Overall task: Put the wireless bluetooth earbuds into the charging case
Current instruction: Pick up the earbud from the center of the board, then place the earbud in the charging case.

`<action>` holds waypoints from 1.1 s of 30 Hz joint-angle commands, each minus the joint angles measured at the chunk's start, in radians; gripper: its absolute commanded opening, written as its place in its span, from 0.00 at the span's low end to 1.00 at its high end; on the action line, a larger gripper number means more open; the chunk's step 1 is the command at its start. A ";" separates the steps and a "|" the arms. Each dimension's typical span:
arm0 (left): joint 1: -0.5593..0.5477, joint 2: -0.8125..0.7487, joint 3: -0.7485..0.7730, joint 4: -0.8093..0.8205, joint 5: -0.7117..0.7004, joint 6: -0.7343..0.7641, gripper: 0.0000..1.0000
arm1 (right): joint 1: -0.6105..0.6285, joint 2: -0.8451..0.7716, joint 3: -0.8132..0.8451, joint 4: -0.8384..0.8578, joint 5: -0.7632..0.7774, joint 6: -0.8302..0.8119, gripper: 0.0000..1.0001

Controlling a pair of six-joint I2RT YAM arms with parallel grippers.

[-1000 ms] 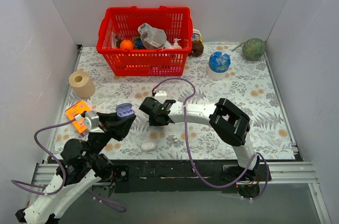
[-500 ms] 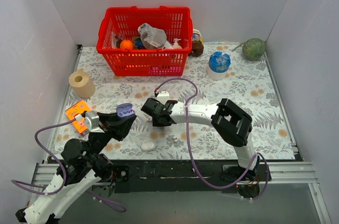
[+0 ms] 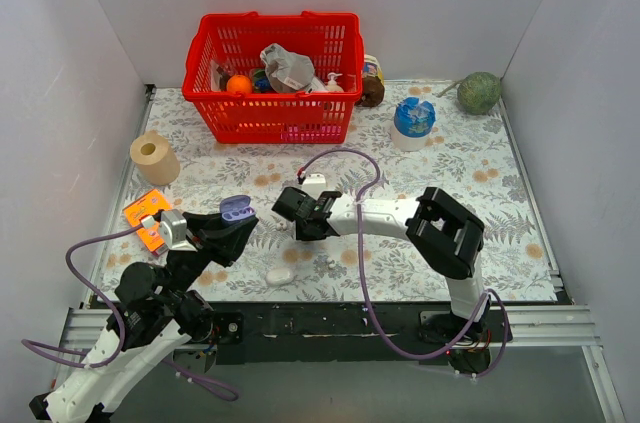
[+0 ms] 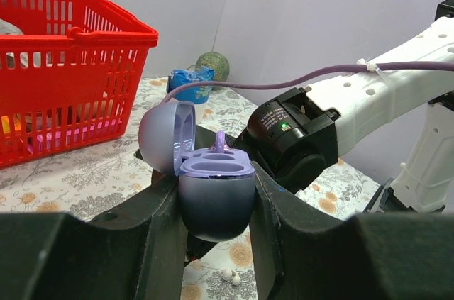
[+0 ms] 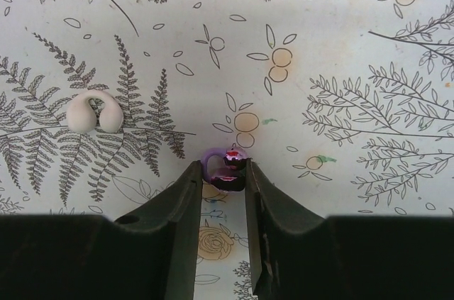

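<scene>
The charging case (image 4: 216, 204) is clamped in the left hand (image 4: 215, 193), lid open, with a purple stem (image 4: 220, 141) rising from it (perhaps one earbud is already seated; I cannot be sure). The right hand (image 5: 221, 167) is narrow around a purple earbud (image 5: 227, 172) on the counter (image 5: 340, 45), touching both its sides. Lifting it and inserting it are still left, I judge.

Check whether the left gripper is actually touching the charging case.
Touching. The left wrist view shows the charging case wedged in the left gripper, with a finger pressed against each side and no gap visible.
</scene>
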 commanded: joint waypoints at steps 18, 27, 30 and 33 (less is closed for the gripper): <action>-0.001 -0.037 -0.011 0.046 0.015 0.001 0.00 | -0.062 -0.322 -0.296 0.346 -0.220 -0.017 0.04; -0.001 -0.009 -0.019 0.105 0.028 -0.002 0.00 | -0.105 -0.714 -0.471 0.513 -0.571 -0.262 0.04; -0.001 0.058 -0.016 0.155 0.085 -0.017 0.00 | -0.107 -0.826 -0.447 0.424 -0.696 -0.355 0.04; -0.001 0.124 -0.019 0.212 0.148 -0.035 0.00 | -0.108 -0.909 -0.383 0.310 -0.802 -0.440 0.04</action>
